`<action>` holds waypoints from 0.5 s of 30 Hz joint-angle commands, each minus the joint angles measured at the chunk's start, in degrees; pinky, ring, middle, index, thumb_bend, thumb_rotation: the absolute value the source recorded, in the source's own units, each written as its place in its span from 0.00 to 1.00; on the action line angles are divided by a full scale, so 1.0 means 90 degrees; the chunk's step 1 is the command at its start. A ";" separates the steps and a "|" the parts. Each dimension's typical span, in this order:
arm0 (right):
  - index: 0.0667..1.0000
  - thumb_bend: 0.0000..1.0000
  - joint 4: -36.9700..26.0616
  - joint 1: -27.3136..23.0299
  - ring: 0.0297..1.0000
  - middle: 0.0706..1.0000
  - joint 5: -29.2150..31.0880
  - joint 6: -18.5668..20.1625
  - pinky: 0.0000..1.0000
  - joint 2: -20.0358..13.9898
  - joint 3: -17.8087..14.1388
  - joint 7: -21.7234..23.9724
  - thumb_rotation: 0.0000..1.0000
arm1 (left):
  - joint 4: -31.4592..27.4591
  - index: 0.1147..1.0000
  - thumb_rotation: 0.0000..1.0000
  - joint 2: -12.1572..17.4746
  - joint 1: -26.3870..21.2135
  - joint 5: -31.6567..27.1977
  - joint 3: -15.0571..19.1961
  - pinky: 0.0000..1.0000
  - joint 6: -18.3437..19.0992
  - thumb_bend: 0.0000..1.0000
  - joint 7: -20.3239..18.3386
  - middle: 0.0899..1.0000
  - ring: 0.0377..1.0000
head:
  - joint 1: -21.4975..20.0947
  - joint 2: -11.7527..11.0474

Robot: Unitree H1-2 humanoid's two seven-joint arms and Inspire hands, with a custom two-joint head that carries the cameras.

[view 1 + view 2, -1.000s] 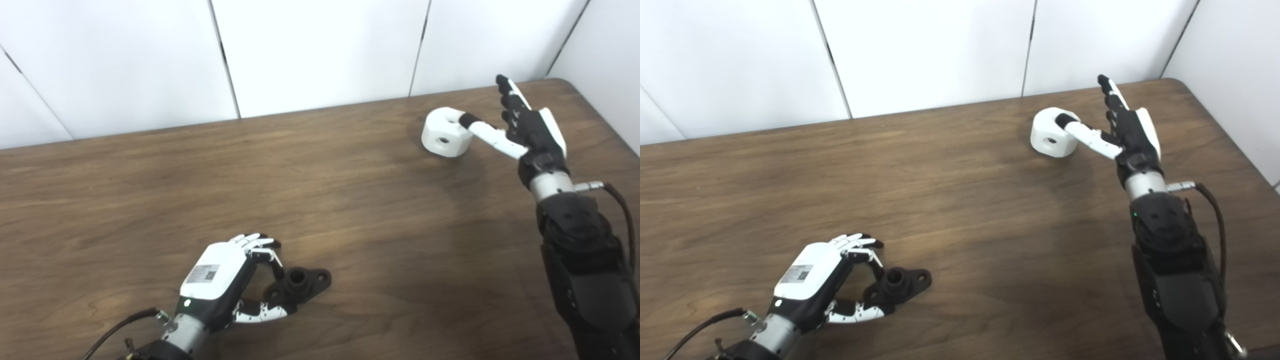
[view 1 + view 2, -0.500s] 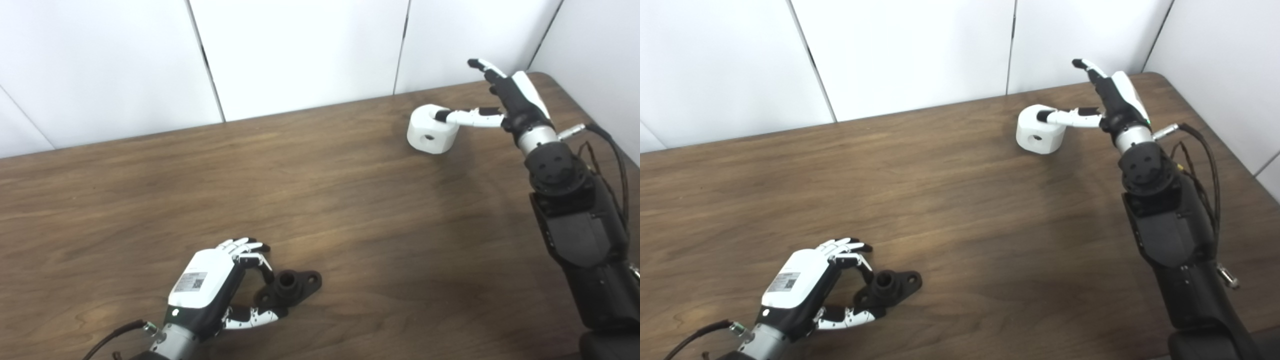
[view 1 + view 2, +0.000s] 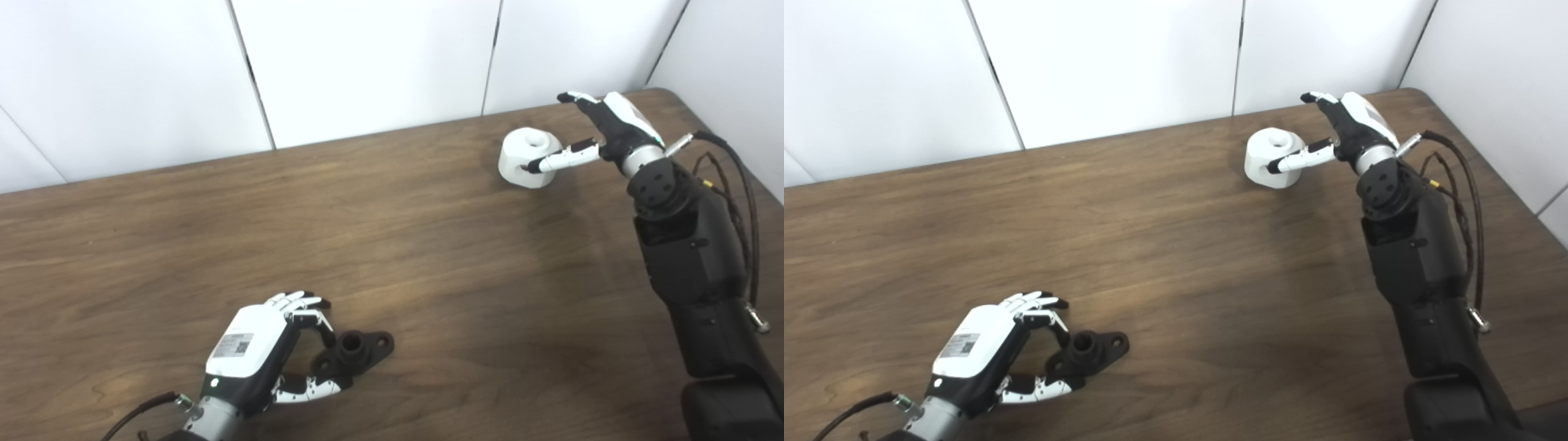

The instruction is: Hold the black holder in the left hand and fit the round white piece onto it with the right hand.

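Brown wood-grain laminate covers the table (image 3: 392, 245), which is backed by white wall panels (image 3: 367, 61) divided by dark seams. Near the front left of the table, the black holder (image 3: 355, 352) lies flat on the surface; a short round collar with a hole is seen at its middle, and a flange ear with a small hole points toward the right. The left hand (image 3: 260, 349) is curled around the holder's left end, with the fingers (image 3: 306, 306) bent over it from above and the thumb (image 3: 309, 388) brought in from below, so that a loose pinch is formed on that end while the holder is still borne by the table. At the far right, close to the wall, the round white piece (image 3: 1274, 158) stands on the table with a small hole shown in its top face. The right hand (image 3: 1344, 128) is held spread wide beside it: the thumb (image 3: 1295, 160) is laid across the near side of the piece and appears to touch it, while the fingers (image 3: 1320, 98) are stretched out above and behind it, not closed on it. The holder and the white piece are well apart, at opposite ends of the table. Dark cables (image 3: 729, 184) are looped beside the right forearm.
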 commanded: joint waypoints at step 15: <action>0.88 0.88 0.0390 -0.0549 1.00 0.95 -0.0286 -0.0051 0.96 -0.0007 0.0012 -0.0284 0.30 | 0.0324 0.43 0.07 0.0161 0.0259 0.0127 -0.0061 0.88 0.0169 0.51 -0.0410 0.79 0.87 | 0.0044 0.0006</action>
